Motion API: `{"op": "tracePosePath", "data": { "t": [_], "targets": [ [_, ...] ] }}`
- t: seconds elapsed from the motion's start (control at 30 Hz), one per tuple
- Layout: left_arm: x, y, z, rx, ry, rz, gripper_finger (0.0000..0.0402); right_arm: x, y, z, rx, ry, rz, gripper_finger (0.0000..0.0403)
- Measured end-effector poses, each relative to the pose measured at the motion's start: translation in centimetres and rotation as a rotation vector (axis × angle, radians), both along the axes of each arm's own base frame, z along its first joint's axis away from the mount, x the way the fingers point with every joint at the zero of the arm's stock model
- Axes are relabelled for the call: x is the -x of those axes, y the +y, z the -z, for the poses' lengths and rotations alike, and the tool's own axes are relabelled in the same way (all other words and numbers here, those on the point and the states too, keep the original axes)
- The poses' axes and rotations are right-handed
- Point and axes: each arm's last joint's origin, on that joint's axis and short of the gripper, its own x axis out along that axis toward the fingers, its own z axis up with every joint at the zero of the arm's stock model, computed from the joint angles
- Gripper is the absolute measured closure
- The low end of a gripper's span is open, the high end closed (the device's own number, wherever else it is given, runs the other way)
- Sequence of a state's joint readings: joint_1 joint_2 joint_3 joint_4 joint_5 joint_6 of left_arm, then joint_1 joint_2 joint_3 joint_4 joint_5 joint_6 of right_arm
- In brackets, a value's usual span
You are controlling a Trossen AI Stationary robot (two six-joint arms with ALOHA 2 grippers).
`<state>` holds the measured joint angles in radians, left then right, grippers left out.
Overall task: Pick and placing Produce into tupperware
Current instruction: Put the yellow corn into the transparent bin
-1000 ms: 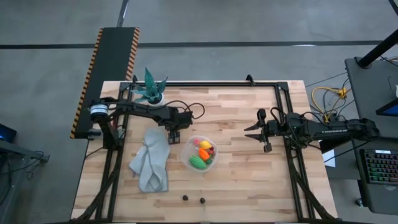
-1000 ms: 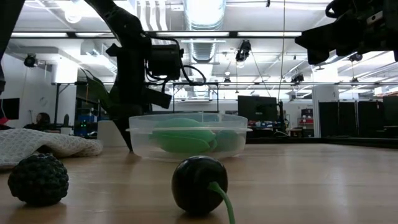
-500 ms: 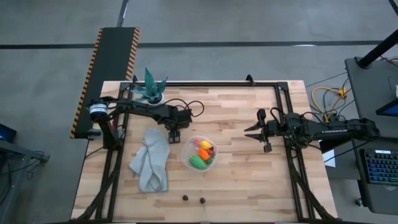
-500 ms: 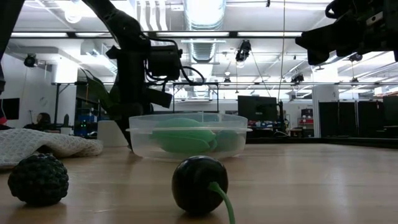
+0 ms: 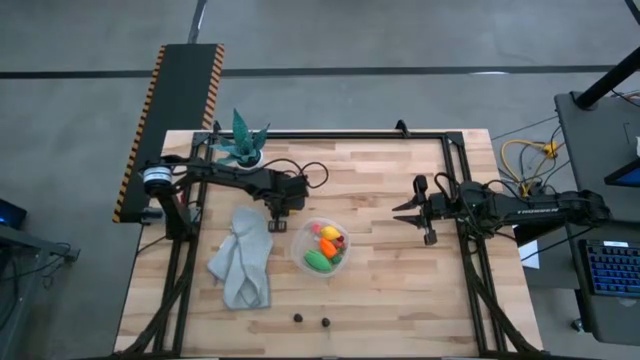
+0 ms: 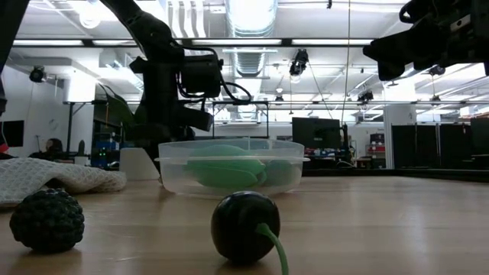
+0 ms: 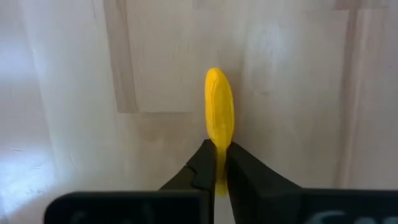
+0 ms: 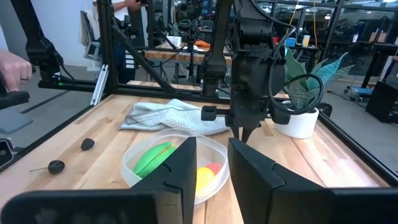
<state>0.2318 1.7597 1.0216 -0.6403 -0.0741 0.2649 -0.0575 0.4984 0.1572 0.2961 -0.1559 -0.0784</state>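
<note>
I see the left tool [image 5: 278, 222] at left of centre in the overhead frame, just above and left of the round, shallow, clear plastic tupperware [image 5: 300, 250]. In the left wrist view its two dark fingers [image 7: 202, 168] are pinched narrow on the lower end of a thin yellow produce piece [image 7: 219, 118], which stands edge-on over the pale wooden table [image 5: 390, 290].

The tupperware sits at the centre of the overhead frame and holds a green oval piece [image 5: 316, 261], an orange piece [image 5: 329, 245], a yellow piece [image 5: 326, 232] and a small red piece [image 5: 339, 240]. In the level view the green piece [image 6: 221, 172] shows through its clear wall.

Two small dark pieces [image 5: 298, 319] [image 5: 325, 322] lie on the table at lower centre, apart from the tupperware; in the level view one is bumpy [image 6: 46, 220] and one is smooth with a green stem [image 6: 244, 227].

A grey-green crumpled cloth [image 5: 243, 258] lies left of the tupperware. A teal potted plant [image 5: 242, 143] stands at upper left.

The right tool [image 5: 410, 212] waits at right of centre, well apart from the tupperware, its fingers [image 8: 180, 171] narrowly parted and holding nothing.
</note>
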Motion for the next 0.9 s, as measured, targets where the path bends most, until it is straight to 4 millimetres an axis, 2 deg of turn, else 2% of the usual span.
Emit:
{"op": "tracePosePath", "data": {
  "t": [0.23, 0.47, 0.6, 0.77, 0.9],
  "targets": [
    [0.2, 0.1, -2.6, -0.046, -0.047, -0.006, 0.04, 0.0, 0.0, 0.0, 0.0, 0.001, 0.0, 0.033],
    [0.8, -0.8, -5.1, -0.061, -0.115, -0.013, 0.0401, 0.0, 0.0, 0.1, -0.001, 0.009, 0.0, 0.0323],
    [0.3, -2.8, -7.0, -0.062, -0.19, 0.042, 0.0401, 0.0, 0.0, 0.1, 0.0, 0.008, 0.0, 0.0319],
    [-1.6, -6.0, -9.2, -0.06, -0.286, 0.141, 0.0401, 0.0, 0.0, 0.1, 0.0, 0.008, 0.0, 0.0322],
    [-3.2, -8.5, -9.5, -0.063, -0.302, 0.239, 0.0401, 0.0, 0.0, 0.1, -0.001, 0.009, 0.0, 0.0329]
  ]
}}
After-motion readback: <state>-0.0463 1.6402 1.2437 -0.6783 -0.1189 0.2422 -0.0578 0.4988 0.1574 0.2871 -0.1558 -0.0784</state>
